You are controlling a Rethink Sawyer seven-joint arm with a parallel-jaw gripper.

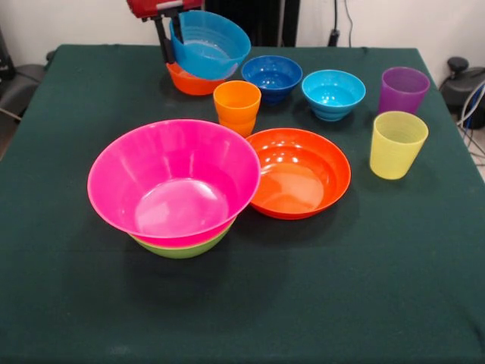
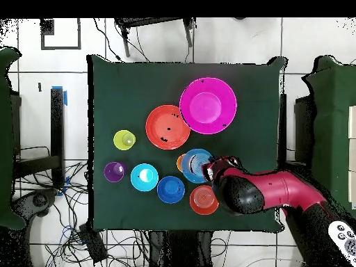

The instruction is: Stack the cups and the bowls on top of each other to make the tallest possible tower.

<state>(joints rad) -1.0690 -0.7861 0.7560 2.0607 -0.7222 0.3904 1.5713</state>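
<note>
My gripper [image 1: 171, 39] is at the table's far side, shut on the rim of a small blue bowl [image 1: 211, 44], with one finger inside the rim and one outside. The bowl hangs tilted in front of a small orange bowl [image 1: 189, 81]. In the overhead view the gripper [image 2: 209, 167] holds the blue bowl [image 2: 195, 165] next to the orange cup [image 2: 180, 162]. The big pink bowl [image 1: 174, 178] sits nested in the lime green bowl [image 1: 182, 247] at the near left. The orange cup [image 1: 236, 106], dark blue bowl [image 1: 271, 76], cyan bowl [image 1: 333, 92], purple cup [image 1: 403, 89] and yellow cup [image 1: 397, 144] stand apart.
A shallow orange bowl [image 1: 299, 173] lies right of the pink bowl, touching it or nearly so. The green table cloth [image 1: 341, 296] stretches to the near edge. In the overhead view, cables lie on the floor [image 2: 62, 229] round the table.
</note>
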